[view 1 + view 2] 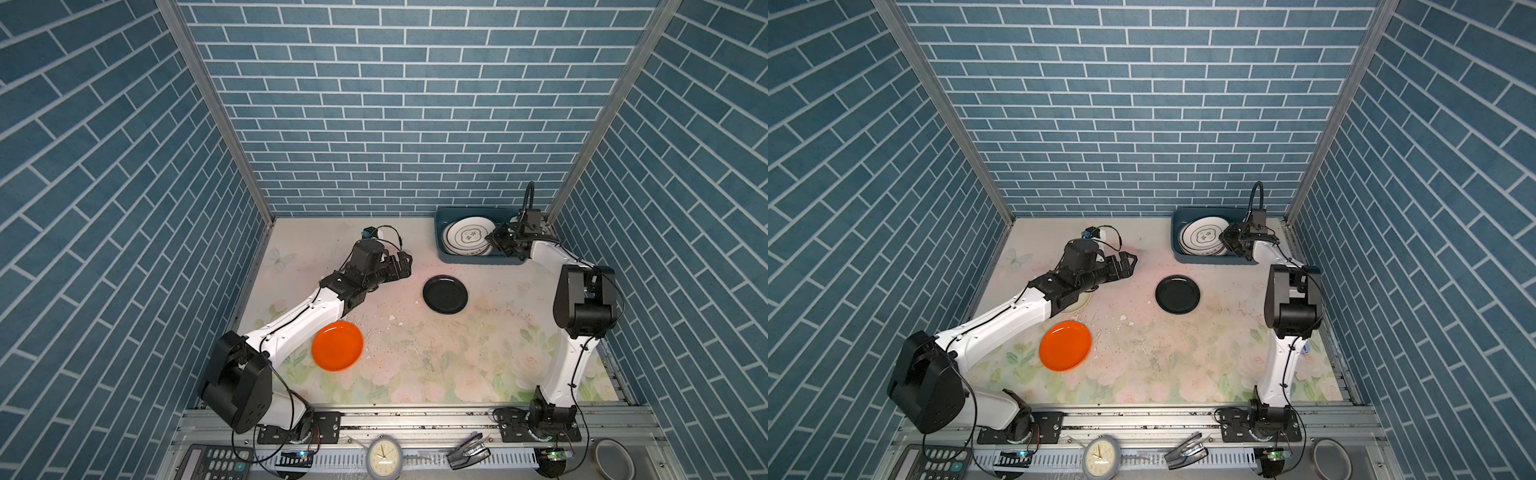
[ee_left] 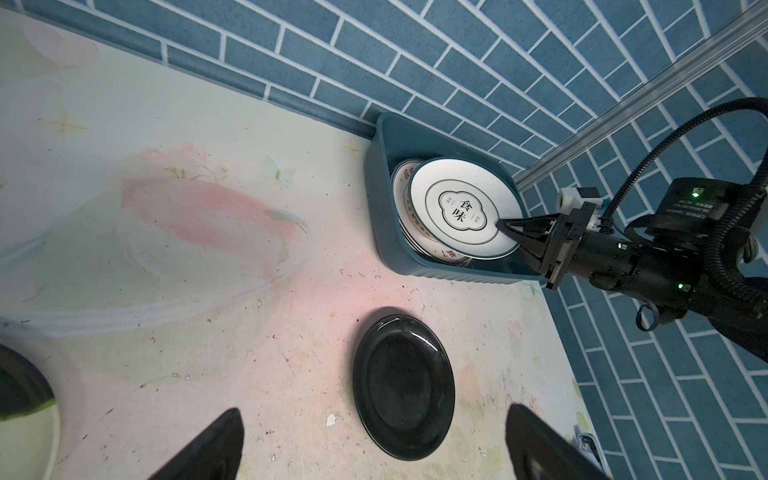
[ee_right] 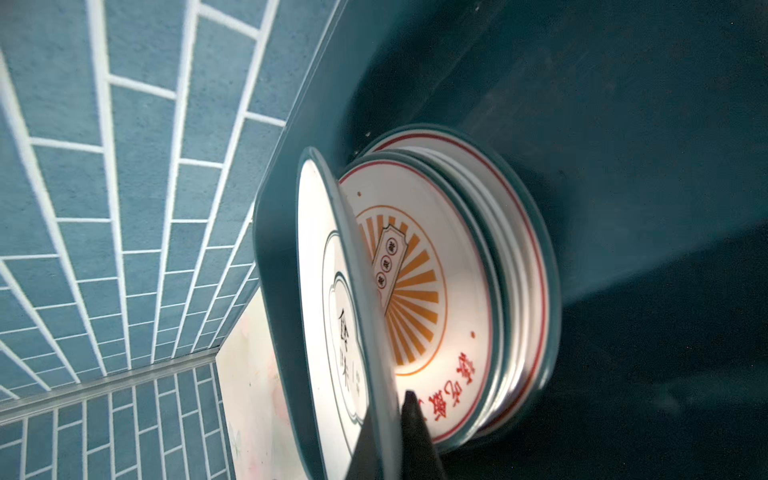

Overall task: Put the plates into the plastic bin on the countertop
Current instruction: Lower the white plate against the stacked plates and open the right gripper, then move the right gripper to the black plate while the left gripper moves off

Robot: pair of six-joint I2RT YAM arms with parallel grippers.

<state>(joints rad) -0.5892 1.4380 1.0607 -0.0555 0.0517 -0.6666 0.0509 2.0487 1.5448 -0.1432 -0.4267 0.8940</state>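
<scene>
- The plastic bin, dark teal with rounded corners and sloped walls, stands at the far right corner of the tabletop.
- Inside it lies a stack of white plates; its uppermost one shows an orange sunburst and red lettering.
- A white plate with a teal rim and a black cloud-shaped motif leans tilted over that stack, its rim pinched by the right end effector.
- A black plate lies flat on the tabletop, near the bin's front wall.
- An orange plate lies flat toward the front left, well apart from the black one.
- A pale plate is mostly hidden.
</scene>
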